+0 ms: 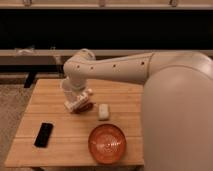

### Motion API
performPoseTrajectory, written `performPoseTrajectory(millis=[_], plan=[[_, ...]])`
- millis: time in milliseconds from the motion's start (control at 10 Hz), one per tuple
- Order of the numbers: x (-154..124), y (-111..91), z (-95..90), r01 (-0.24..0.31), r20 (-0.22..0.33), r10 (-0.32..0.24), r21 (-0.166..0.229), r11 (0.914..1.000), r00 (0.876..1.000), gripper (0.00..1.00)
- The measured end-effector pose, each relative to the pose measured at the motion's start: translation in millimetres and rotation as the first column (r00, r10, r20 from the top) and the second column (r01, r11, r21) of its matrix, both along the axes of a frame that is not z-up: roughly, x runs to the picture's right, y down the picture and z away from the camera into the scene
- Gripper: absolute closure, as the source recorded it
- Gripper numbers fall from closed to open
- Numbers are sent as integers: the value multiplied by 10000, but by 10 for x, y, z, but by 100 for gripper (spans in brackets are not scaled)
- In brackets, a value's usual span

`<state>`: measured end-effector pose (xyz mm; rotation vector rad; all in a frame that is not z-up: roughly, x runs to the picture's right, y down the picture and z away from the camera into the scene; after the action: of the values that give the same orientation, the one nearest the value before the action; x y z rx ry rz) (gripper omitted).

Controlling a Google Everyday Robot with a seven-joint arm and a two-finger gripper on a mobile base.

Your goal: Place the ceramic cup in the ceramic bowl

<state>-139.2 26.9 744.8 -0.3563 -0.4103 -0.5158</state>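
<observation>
The ceramic bowl [107,143], wide, glossy and orange-red with pale rings inside, sits near the table's front edge, right of centre. A small pale cup-like shape, apparently the ceramic cup [67,90], shows at the back left of the table, right under the arm's wrist. My gripper [73,89] hangs down from the white wrist at that spot, partly hidden by the wrist. I cannot tell whether it touches the cup. The bowl is well apart from the gripper, to the front right.
A white-and-brown bottle [80,104] lies tilted near my gripper. A small white block [103,111] lies between the bottle and the bowl. A black phone [43,134] lies front left. My big white arm [170,100] covers the wooden table's [55,150] right side.
</observation>
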Motion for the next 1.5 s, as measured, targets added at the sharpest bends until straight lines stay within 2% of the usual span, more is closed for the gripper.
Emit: performPoseTrajectory(millis=[300,500,800,1000,1200,1300,1500], plan=[[581,125,-225,-751,-244,753,62,9972,9969,100],[968,224,-361,-1284,-527,1285,61,9917,9903,100],[1371,468,-541,-1695,-943,1670,-184,9854,9814,100],[1547,767,-688,-1772,-1270,1698,-497,9829,9773,100],[1576,1181,-780,-1757,-1730,1580,-925,9801,9722,100],[1650,1386,-759,-1770,-2143,1525,-1004,9791,9648,100],[1683,1711,-644,-1584,-2930,1239,-971,9826,9481,97]])
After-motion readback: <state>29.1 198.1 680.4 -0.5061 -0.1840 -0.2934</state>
